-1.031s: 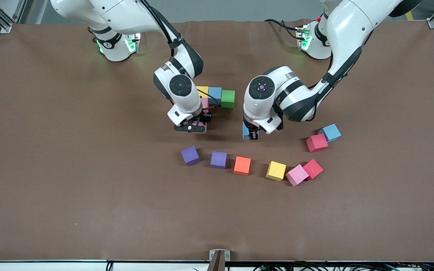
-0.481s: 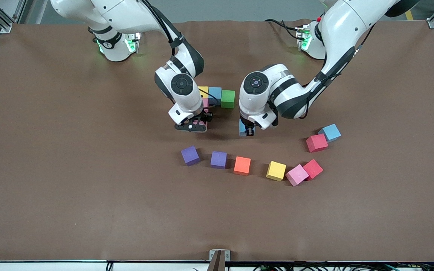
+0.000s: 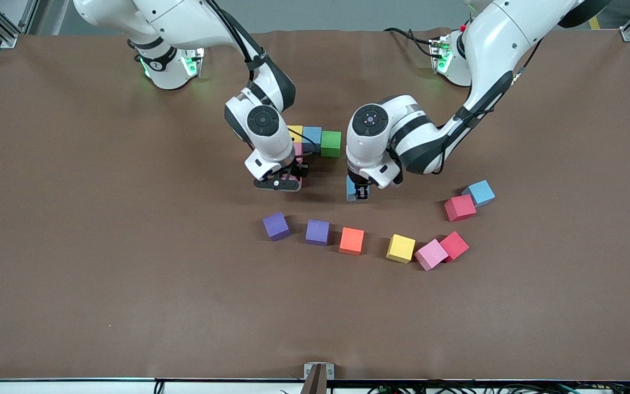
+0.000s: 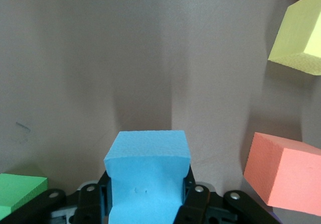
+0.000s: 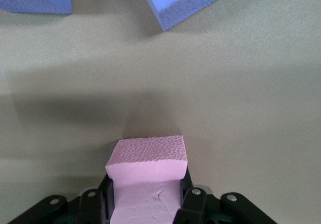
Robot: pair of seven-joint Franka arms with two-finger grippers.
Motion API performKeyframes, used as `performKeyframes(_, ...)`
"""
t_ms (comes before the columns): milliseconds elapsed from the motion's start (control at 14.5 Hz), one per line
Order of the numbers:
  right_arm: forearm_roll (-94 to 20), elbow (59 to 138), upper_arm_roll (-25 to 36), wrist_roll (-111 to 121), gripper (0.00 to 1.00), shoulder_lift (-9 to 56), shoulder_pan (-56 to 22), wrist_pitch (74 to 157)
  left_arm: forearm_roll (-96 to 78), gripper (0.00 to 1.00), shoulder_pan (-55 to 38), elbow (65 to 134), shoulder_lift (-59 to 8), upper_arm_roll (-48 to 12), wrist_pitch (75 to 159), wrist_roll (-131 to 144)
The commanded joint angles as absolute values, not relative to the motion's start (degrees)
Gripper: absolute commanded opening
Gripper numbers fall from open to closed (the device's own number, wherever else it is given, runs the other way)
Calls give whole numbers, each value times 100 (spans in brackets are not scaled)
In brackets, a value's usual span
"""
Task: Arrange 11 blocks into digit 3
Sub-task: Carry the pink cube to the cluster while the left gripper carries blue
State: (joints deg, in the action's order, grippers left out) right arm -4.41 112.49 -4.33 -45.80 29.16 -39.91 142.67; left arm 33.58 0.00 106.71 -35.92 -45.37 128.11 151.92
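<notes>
Brown table (image 3: 74, 246), both hands mid-table: left hand (image 3: 358, 192) pinching blue block (image 4: 147, 176), right hand (image 3: 282, 180) pink block (image 5: 146, 176).

A row of three blocks (image 3: 313, 141) lies mid-tabletop (image 3: 101, 219), with a fourth block (image 3: 297, 149) touching its near side at the right arm's end. Over the bare strip just nearer than these, the right gripper (image 3: 285, 183) carries a block (image 5: 145, 184) in its fingers beside that fourth block, and the left gripper (image 3: 357, 192) carries another block (image 4: 146, 179) toward the left arm's end of the row. Nearest runs a curved line of six blocks (image 3: 352, 241), its two at the left arm's end touching, while a touching pair (image 3: 460, 207) lies farther from the camera than those two.
</notes>
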Motion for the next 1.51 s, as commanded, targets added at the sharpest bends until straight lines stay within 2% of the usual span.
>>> performKeyframes(0,-404,11408,-378,-4702,4,2856,-4069,14388,3507,34,-18,10696,-3612,-4544,12894,15337)
performKeyframes(1444,-202,11584,-308,-4825,5,2812,-4069,14379,3595,34,35,10696,-3674,-4553,13139,15249)
